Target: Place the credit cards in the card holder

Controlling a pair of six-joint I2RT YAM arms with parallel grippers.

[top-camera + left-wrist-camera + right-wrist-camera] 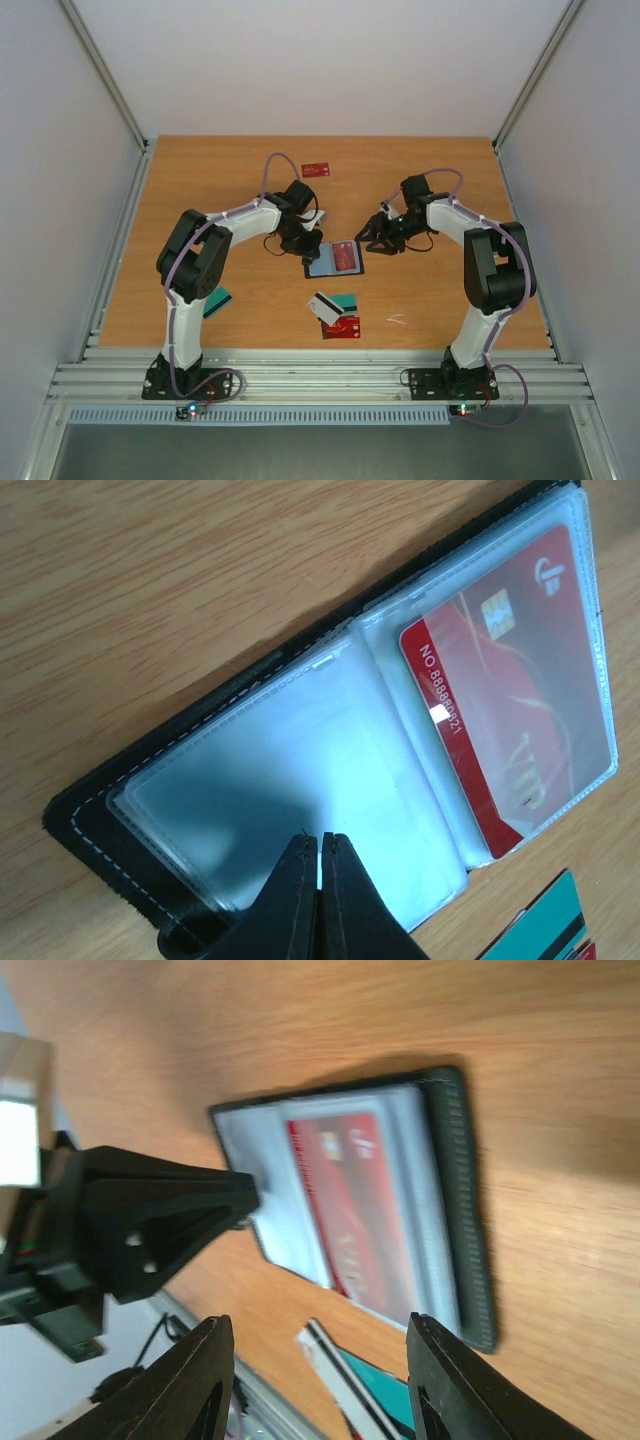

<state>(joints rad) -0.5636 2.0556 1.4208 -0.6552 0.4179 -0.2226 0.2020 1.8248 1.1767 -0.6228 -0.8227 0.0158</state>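
Table (200,180): open card holder (465,1200), red card (520,710) inside; left gripper (321,852) closed, perhaps touching; right gripper (318,1328) spread.

table (200,180): matt wood | card holder (300,770): glossy clear plastic sleeves

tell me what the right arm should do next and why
Probably bring the right gripper to the holder's right edge to steady it: its jaws are open and empty, one red card is already sleeved, and the shut left gripper rests on the holder.
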